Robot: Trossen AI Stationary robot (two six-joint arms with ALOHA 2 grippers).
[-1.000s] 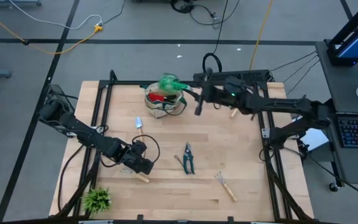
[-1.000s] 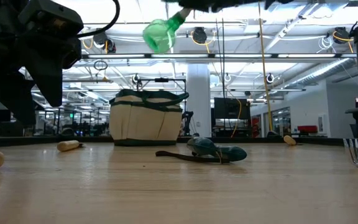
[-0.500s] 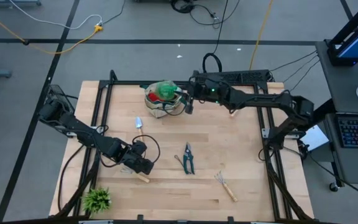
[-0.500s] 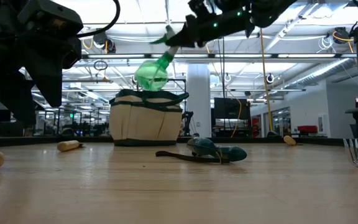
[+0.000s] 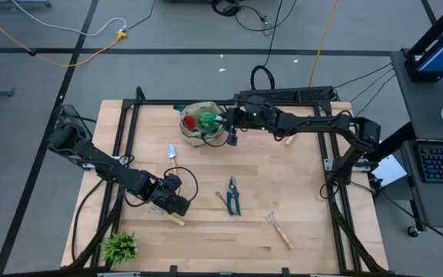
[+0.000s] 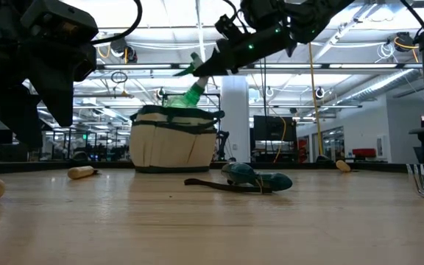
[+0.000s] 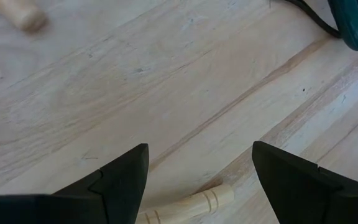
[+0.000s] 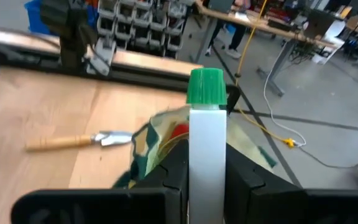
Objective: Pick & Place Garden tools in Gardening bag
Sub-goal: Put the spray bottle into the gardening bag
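My table (image 5: 298, 192) is pale wood under a black frame. Nearest me a small plant (image 5: 119, 247) sits at the front left corner, and a hand rake (image 5: 278, 229) lies toward the front right. Just behind, my left jaws (image 5: 177, 206) hover spread over a wooden handle (image 7: 188, 205) on the table, which lies between the fingertips without touching either. The shears (image 5: 232, 196) lie mid-table, well apart from both arms. Farther back a trowel (image 5: 171, 151) rests beside the bag (image 5: 193, 136), which stands at the rear edge with red gloves (image 5: 191, 121) inside. My right jaws (image 5: 223, 121) reach over the bag's rim, pinching the neck of the green spray bottle (image 6: 191, 93), whose body dips into the bag's mouth.
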